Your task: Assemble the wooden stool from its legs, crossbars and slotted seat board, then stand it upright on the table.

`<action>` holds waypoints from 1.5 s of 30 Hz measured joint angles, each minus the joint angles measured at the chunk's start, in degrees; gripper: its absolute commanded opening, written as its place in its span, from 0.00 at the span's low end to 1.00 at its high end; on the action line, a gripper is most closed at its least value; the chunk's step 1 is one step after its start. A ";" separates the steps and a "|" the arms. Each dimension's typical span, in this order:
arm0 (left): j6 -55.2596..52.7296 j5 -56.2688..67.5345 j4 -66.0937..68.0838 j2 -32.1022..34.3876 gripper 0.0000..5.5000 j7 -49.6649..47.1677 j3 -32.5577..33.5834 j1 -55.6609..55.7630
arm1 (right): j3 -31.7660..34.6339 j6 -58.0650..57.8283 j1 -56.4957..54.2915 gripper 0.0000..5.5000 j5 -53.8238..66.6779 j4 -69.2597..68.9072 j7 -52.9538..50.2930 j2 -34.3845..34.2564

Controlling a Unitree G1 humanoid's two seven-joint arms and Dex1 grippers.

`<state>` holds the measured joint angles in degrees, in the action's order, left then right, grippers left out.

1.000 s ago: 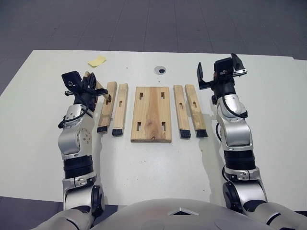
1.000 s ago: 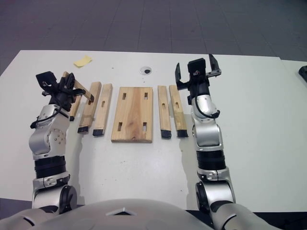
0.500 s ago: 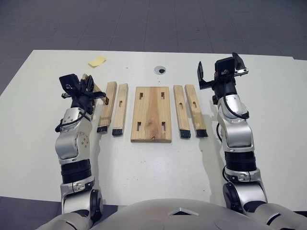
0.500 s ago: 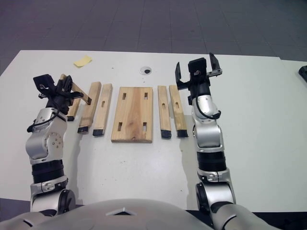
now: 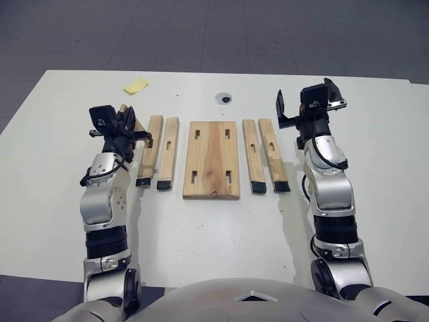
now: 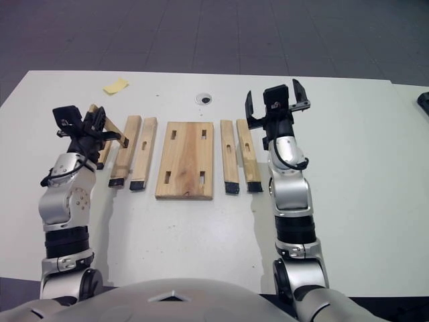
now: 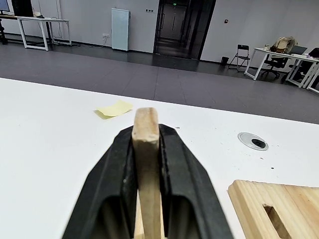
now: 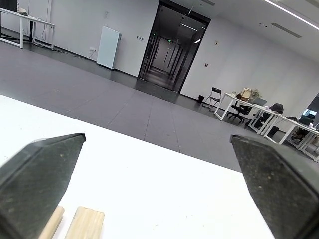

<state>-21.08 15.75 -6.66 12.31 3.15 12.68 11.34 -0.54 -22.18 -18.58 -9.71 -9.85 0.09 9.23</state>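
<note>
The slotted seat board (image 5: 212, 159) lies flat in the middle of the white table (image 5: 221, 228). Two legs (image 5: 149, 149) (image 5: 168, 153) lie to its left, and two more legs (image 5: 253, 155) (image 5: 273, 154) to its right. My left gripper (image 7: 146, 134) hovers left of the left pair, shut on a thin crossbar (image 7: 146, 117) that sticks out between its fingers. Another wooden piece (image 6: 102, 154) lies on the table below it. My right gripper (image 5: 307, 102) is held above the table just right of the right-hand legs, open and holding nothing.
A yellow sticky note (image 5: 135, 85) lies at the back left. A round cable hole (image 5: 224, 98) sits behind the board. A dark object (image 6: 423, 99) shows at the table's far right edge. Bare table spreads in front of the parts.
My left gripper, with the crossbar in it, drifted slightly left and then back to the right. The right arm has barely moved.
</note>
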 measured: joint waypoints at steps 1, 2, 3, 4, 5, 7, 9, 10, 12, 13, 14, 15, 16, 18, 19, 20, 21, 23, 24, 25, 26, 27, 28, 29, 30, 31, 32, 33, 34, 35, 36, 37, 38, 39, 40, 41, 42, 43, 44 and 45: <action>0.08 -0.13 0.20 0.10 0.08 0.00 -0.08 0.01 | 0.00 -0.05 0.00 0.98 0.00 -0.11 0.00 0.00; 0.05 -1.37 0.82 0.32 0.08 -0.21 -0.67 0.00 | -0.01 -0.12 -0.01 0.98 0.00 -0.29 0.00 -0.03; 0.62 -2.09 1.28 0.38 0.08 -0.21 -1.05 -0.17 | -0.01 -0.19 0.00 0.98 0.00 -0.35 0.01 -0.07; 0.72 -2.54 1.38 0.49 0.08 -0.23 -1.40 -0.24 | 0.00 -0.35 0.00 0.98 0.01 -0.37 0.01 -0.07; 1.01 -3.22 1.42 0.55 0.08 -0.24 -1.88 -0.47 | 0.00 -0.42 -0.01 0.98 0.01 -0.43 0.01 -0.07; 1.37 -3.74 1.38 0.47 0.08 -0.25 -2.12 -0.69 | 0.00 -0.62 -0.01 0.98 0.02 -0.59 0.06 -0.07; 1.90 -3.80 1.39 0.22 0.08 -0.27 -2.02 -0.96 | 0.01 -0.96 -0.01 0.98 0.03 -1.00 0.10 -0.07; 2.32 -3.91 1.47 0.16 0.08 -0.26 -2.04 -1.13 | 0.00 -1.10 -0.01 0.98 0.03 -1.24 0.11 -0.07; 3.65 -4.50 1.97 0.14 0.08 -0.17 -2.38 -1.49 | 0.00 -1.56 -0.01 0.98 0.04 -1.65 0.12 -0.07; 4.68 -4.50 2.47 0.13 0.08 -0.04 -2.43 -1.72 | 0.00 -1.78 -0.02 0.98 0.04 -1.78 0.14 -0.07; 5.60 -4.54 2.83 0.11 0.08 0.02 -2.53 -1.97 | 0.00 -2.09 -0.05 0.98 0.04 -2.04 0.17 -0.07; 6.52 -4.57 3.03 0.08 0.08 0.05 -2.61 -2.29 | -0.03 -2.19 -0.16 0.98 0.04 -2.15 0.22 -0.07; 7.42 -4.57 3.10 0.01 0.08 0.08 -2.72 -2.73 | -0.05 -2.29 -0.37 0.98 0.04 -2.31 0.25 -0.08; 8.81 -4.57 3.43 -0.07 0.08 0.08 -2.96 -3.18 | -0.09 -2.69 -1.17 0.98 0.09 -2.67 0.32 -0.11; 9.49 -4.57 3.60 -0.16 0.08 0.08 -3.08 -3.40 | -0.10 -2.79 -1.74 0.98 0.13 -2.81 0.36 -0.16; 10.00 -4.57 3.73 -0.24 0.08 0.08 -3.19 -3.60 | -0.11 -2.84 -2.31 0.98 0.15 -2.91 0.42 -0.27; 10.44 -4.57 3.85 -0.28 0.08 0.08 -3.25 -3.77 | -0.11 -2.86 -2.89 0.98 0.17 -3.01 0.53 -0.45; 11.19 -4.59 4.19 -0.32 0.08 0.07 -3.42 -3.85 | -0.12 -2.87 -3.42 0.98 0.33 -3.06 0.66 -0.57; 11.74 -4.72 4.48 -0.32 0.08 0.03 -3.59 -3.87 | -0.12 -2.87 -3.74 0.98 0.40 -3.05 0.76 -0.58; 12.08 -4.86 4.70 -0.33 0.08 0.02 -3.71 -3.86 | -0.11 -2.87 -3.90 0.98 0.41 -3.05 0.83 -0.58; 12.41 -4.95 4.90 -0.33 0.08 -0.01 -3.84 -3.86 | -0.11 -2.87 -4.03 0.98 0.45 -3.04 0.91 -0.58; 12.61 -5.02 5.04 -0.31 0.08 -0.03 -3.98 -3.84 | -0.11 -2.86 -4.12 0.98 0.47 -3.04 0.99 -0.58; 12.97 -5.06 5.29 -0.30 0.08 -0.05 -4.07 -3.80 | -0.11 -2.86 -4.15 0.98 0.50 -3.02 1.05 -0.58; 13.45 -5.13 5.72 -0.27 0.08 -0.06 -4.14 -3.69 | -0.10 -2.85 -4.17 0.98 0.59 -2.93 1.24 -0.58; 13.53 -5.23 5.91 -0.25 0.08 -0.06 -4.20 -3.55 | -0.11 -2.84 -4.19 0.98 0.67 -2.83 1.30 -0.58; 13.54 -5.34 6.02 -0.23 0.08 -0.06 -4.24 -3.43 | -0.10 -2.84 -4.21 0.98 0.69 -2.76 1.32 -0.58; 13.55 -5.41 6.40 -0.18 0.08 -0.06 -4.26 -3.09 | -0.10 -2.81 -4.29 0.98 0.71 -2.63 1.33 -0.58; 13.56 -5.43 6.89 -0.11 0.08 -0.06 -4.26 -2.69 | -0.09 -2.79 -4.44 0.98 0.71 -2.52 1.33 -0.58; 13.56 -5.43 7.33 -0.03 0.13 -0.06 -4.25 -2.33 | -0.09 -2.76 -4.68 0.98 0.72 -2.48 1.33 -0.58; 13.56 -5.43 7.65 0.00 0.16 -0.06 -4.23 -2.09 | -0.09 -2.73 -4.89 0.98 0.73 -2.45 1.34 -0.58; 12.52 -5.62 9.30 0.15 0.19 -0.17 -4.23 -2.00 | -0.09 -2.65 -5.17 0.98 0.75 -2.38 1.34 -0.58; 10.37 -6.16 12.17 0.03 0.21 -0.25 -4.36 -2.88 | -0.09 -2.57 -5.49 0.98 0.79 -2.26 1.34 -0.58; 9.43 -6.70 14.80 -0.46 0.23 -0.13 -4.75 -5.08 | -0.02 -2.46 -5.87 0.98 0.93 -1.86 1.36 -0.57; 9.08 -6.71 15.06 -0.61 0.27 -0.56 -4.75 -5.05 | 0.26 -2.47 -5.93 0.98 0.95 -1.25 1.33 -0.51; 9.02 -6.67 15.38 -0.46 0.30 -0.59 -4.45 -4.84 | 0.22 -2.25 -6.04 0.98 1.04 -1.06 1.36 -0.58; 9.01 -6.68 15.53 -0.47 0.33 -0.61 -4.39 -4.65 | 0.10 -2.06 -6.09 0.98 1.13 -0.99 1.37 -0.61; 9.04 -6.68 15.75 -0.47 0.36 -0.62 -4.30 -4.42 | 0.09 -2.03 -6.16 0.98 1.16 -0.72 1.37 -0.61; 9.05 -6.68 15.90 -0.48 0.39 -0.69 -4.18 -4.29 | 0.11 -1.98 -6.19 0.98 1.17 -0.52 1.37 -0.59; 9.05 -6.69 16.10 -0.48 0.42 -0.82 -4.03 -4.10 | 0.19 -1.95 -6.19 0.98 1.16 -0.28 1.36 -0.56; 9.06 -6.69 16.21 -0.48 0.45 -0.91 -3.98 -3.95 | 0.20 -1.90 -6.20 0.98 1.17 -0.26 1.36 -0.55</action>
<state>-12.03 9.07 9.56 11.83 2.24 8.70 7.39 -0.34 -24.09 -24.78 -8.55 -10.12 1.45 8.67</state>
